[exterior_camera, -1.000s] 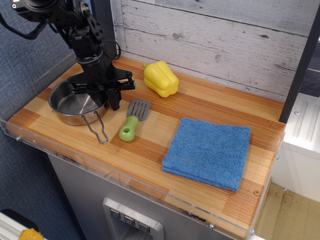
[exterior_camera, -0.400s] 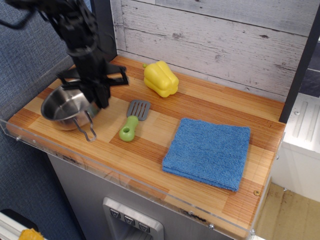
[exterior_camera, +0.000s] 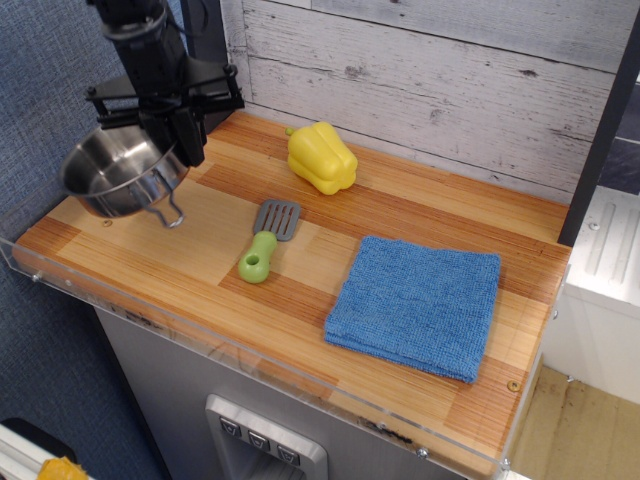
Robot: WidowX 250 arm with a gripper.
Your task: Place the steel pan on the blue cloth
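The steel pan (exterior_camera: 118, 175) is shiny and round, with a wire loop handle hanging down at its front. It is lifted off the wooden counter at the far left, tilted. My gripper (exterior_camera: 180, 147) is shut on the pan's right rim and holds it in the air. The blue cloth (exterior_camera: 417, 303) lies flat on the right half of the counter, far to the right of the pan and gripper.
A yellow pepper (exterior_camera: 321, 157) sits at the back middle. A green-handled grey spatula (exterior_camera: 266, 240) lies between pan and cloth. A clear acrylic lip (exterior_camera: 250, 355) runs along the counter's front edge. A plank wall (exterior_camera: 420, 70) stands behind.
The gripper closed on the pan's rim and lifted it up and to the left off the counter. The pan now hangs tilted in the air.
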